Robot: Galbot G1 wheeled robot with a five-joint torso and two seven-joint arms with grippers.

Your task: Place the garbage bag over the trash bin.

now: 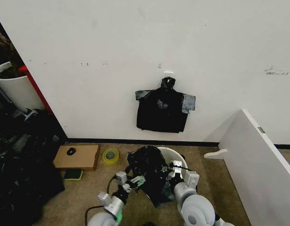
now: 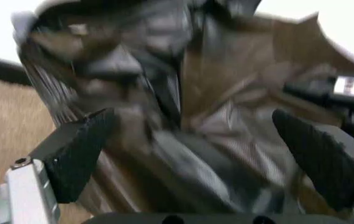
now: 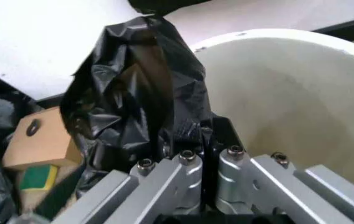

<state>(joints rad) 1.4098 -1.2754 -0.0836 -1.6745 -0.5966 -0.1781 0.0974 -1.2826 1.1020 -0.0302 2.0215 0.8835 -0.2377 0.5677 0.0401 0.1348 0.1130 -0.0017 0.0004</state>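
At the near edge of the head view, about 6 o'clock, both arms reach toward the floor in front of the robot. The left claw (image 1: 135, 181) sits at the near-left side of the garbage bag (image 1: 149, 172); in the left wrist view its two ribbed black fingers (image 2: 77, 154) stand wide apart with the crinkled black plastic (image 2: 189, 116) between and beyond them, not pinched. The right claw (image 1: 174, 165) is at the bag's right side, over the rim of the trash bin (image 1: 175, 153). In the right wrist view its fingers (image 3: 202, 137) are drawn narrow together, pinching a fold of the garbage bag (image 3: 133, 93) just beside the bin's cream-white rim (image 3: 270, 37).

The bag is bunched up, draped over the left part of the bin's mouth and hanging down its near side to the carpet; the bin's right rim and inner wall remain bare.

Farther out, toward 10 o'clock, a roll of yellow tape (image 1: 110, 156) lies on the carpet beside a flat cardboard box (image 1: 78, 157), with a green sponge (image 1: 73, 174) just in front of the box. At 12 o'clock, a flat black bundle (image 1: 163, 110) hangs taped on the white wall.
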